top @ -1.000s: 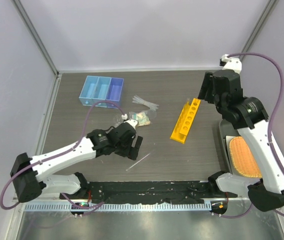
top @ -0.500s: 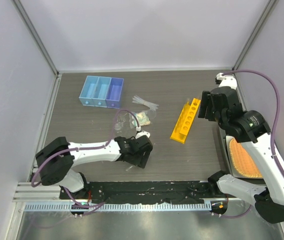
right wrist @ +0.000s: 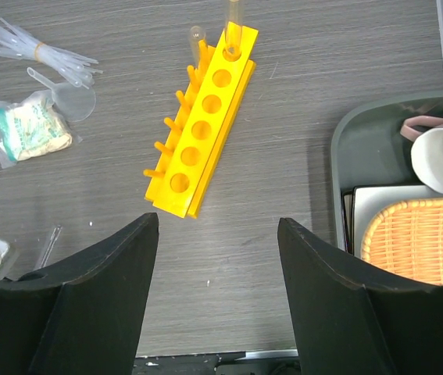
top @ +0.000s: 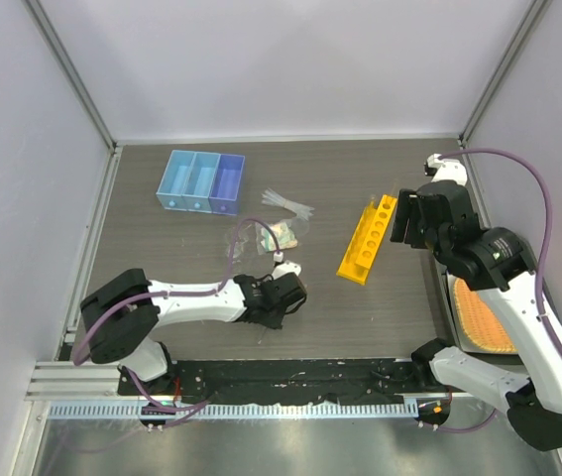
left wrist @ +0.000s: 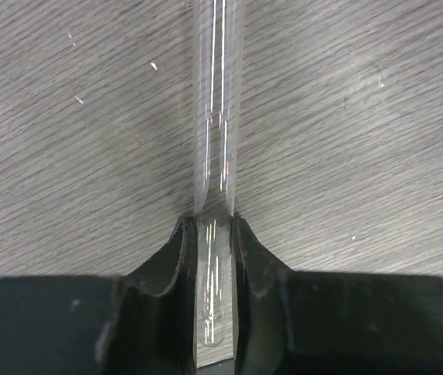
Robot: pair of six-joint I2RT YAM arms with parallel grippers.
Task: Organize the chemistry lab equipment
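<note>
A: State of left end effector?
B: Mine's narrow, pinching the glass tube near its rounded end. The tube lies flat on the bench, running toward 12 o'clock in my wrist view.
A: Risk?
B: End grip (long lever), so on lifting it may pivot, slip out, or crack if I squeeze harder. The yellow rack sits at 2 o'clock; my right end effector is wide, empty, near it.

No writing can be read in any view — the yellow rack, the packet and the blue tray on the table show no lettering or numbers clear enough to tell.
</note>
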